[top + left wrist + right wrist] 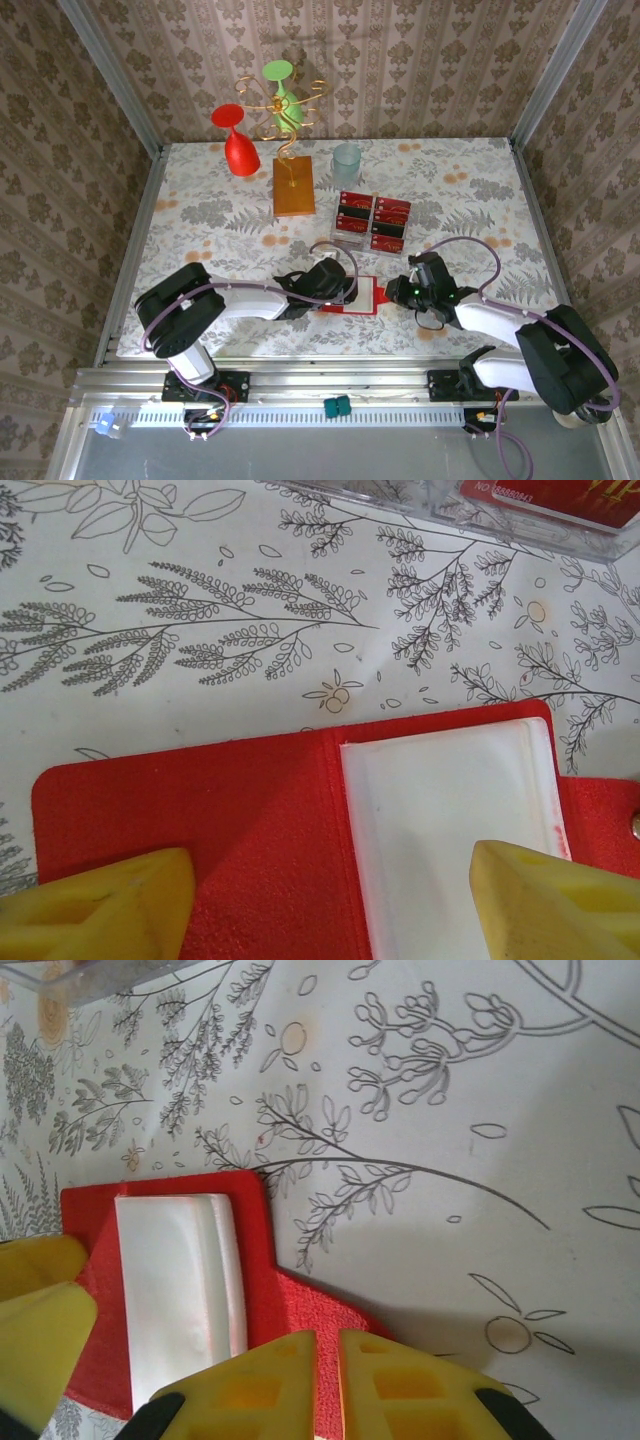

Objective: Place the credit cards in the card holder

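Note:
The card holder lies open and flat near the table's front edge, red with a pale clear pocket on its right half. My left gripper hovers open just over it, one yellow fingertip above the red left half and the other above the pocket. My right gripper hovers nearly shut over the red tab at the holder's right edge. Several red credit cards with dark stripes lie in a clear tray behind the holder; one card shows at the top of the left wrist view.
The clear plastic tray sits just beyond the holder. Further back stand an orange wooden block with a wire stand, a red glass, a green glass and a clear cup. Patterned walls enclose the table.

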Tool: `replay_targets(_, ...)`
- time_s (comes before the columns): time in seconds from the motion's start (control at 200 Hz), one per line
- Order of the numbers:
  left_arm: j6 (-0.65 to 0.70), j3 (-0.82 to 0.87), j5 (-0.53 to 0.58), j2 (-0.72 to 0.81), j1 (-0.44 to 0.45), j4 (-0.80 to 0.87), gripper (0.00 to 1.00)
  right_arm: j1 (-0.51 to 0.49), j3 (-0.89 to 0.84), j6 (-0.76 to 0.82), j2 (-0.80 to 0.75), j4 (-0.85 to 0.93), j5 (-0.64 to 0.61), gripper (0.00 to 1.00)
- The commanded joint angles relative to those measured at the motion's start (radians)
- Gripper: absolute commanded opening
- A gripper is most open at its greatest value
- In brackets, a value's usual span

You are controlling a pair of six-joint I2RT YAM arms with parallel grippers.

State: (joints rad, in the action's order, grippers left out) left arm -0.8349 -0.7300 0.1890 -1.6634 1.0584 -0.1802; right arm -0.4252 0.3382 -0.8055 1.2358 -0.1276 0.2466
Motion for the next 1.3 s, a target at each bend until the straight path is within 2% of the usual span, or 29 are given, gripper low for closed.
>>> replay_targets(0.0,0.055,0.037,-0.028,-0.006,-0.008,-0.027,0.75,0.001,0.061,0.033,-0.006,0.061,0.039,0.16)
replay_targets(0.615,0.004,0.088,0.055,0.033,0.032,-0.035,0.74,-0.092,0.228,0.043,0.242,0.034,0.048,0.14)
replay_targets(1.295,0.076,0.133,0.019,0.019,0.034,-0.104,0.78,-0.096,0.277,0.052,0.35,0.018,0.092,0.12)
